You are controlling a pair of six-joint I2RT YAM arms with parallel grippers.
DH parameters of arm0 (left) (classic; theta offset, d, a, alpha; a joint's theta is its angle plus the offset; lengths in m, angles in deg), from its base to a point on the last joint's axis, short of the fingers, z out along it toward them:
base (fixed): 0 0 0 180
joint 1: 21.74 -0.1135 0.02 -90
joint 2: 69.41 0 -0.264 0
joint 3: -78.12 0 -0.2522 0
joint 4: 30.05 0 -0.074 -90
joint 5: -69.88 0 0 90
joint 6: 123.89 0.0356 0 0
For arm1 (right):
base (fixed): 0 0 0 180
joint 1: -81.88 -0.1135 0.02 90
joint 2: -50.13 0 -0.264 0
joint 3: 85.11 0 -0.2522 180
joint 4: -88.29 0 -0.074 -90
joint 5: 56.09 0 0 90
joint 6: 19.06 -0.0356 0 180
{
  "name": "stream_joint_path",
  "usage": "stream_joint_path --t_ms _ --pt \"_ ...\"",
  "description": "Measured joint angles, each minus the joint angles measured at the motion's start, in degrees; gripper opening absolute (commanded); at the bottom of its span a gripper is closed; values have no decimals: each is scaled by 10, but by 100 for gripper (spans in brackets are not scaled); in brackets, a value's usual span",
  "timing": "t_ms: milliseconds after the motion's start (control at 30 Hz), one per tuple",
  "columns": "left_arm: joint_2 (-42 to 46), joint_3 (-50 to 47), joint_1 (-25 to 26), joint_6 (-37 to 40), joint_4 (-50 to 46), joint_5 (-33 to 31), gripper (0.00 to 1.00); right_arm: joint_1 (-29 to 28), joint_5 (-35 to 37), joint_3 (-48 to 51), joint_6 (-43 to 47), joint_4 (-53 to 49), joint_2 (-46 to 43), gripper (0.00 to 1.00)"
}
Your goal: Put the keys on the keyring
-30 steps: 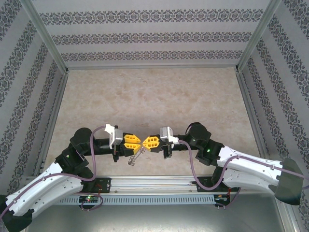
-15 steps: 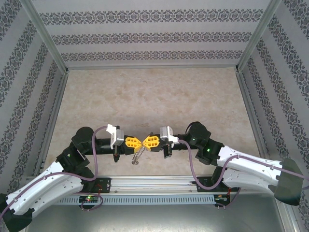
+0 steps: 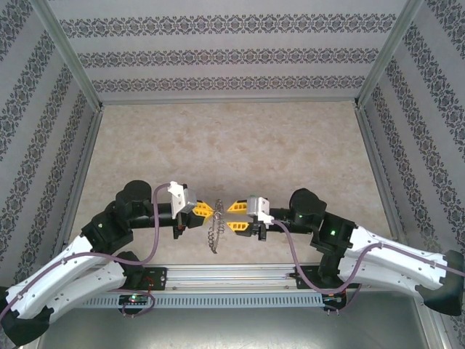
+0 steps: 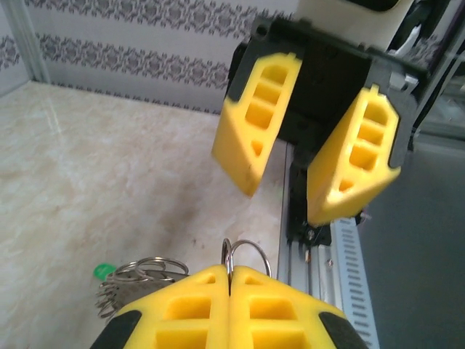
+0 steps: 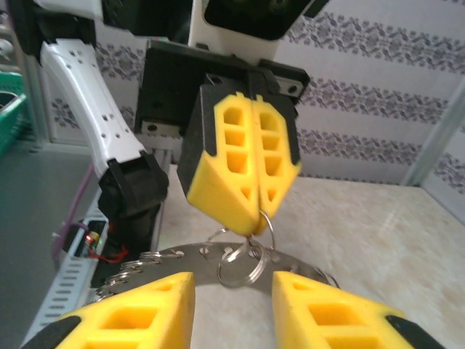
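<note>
The left gripper (image 3: 206,210), jaws pressed together, pinches a thin wire loop (image 4: 245,251) of the keyring (image 3: 213,233), which hangs from it above the table (image 3: 232,145). A green-headed key (image 4: 104,270) sits beside the keyring's bunched loops. Just right of the keyring, the right gripper (image 3: 231,217) faces it with its jaws apart.

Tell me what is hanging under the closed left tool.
A small wire loop sits pinched at the tips of the left tool, and the flat grey keyring hangs below it. The loop's top is covered by the yellow fingers, so the depth of the grip is hidden.
</note>
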Motion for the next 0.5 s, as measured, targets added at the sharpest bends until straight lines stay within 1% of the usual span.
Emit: stream_joint_path --t_ms 133,233,367,500 --pt "-26 41 0 30 -69 -12 0 0 26 -24 10 -61 -5 29" --pt "-47 65 0 49 -109 -14 0 0 32 -38 16 -83 9 28" --pt "-54 73 0 64 -140 -12 0 0 33 -49 20 -100 34 27" --pt "-51 73 0 67 -146 -9 0 0 35 -50 20 -104 44 25"
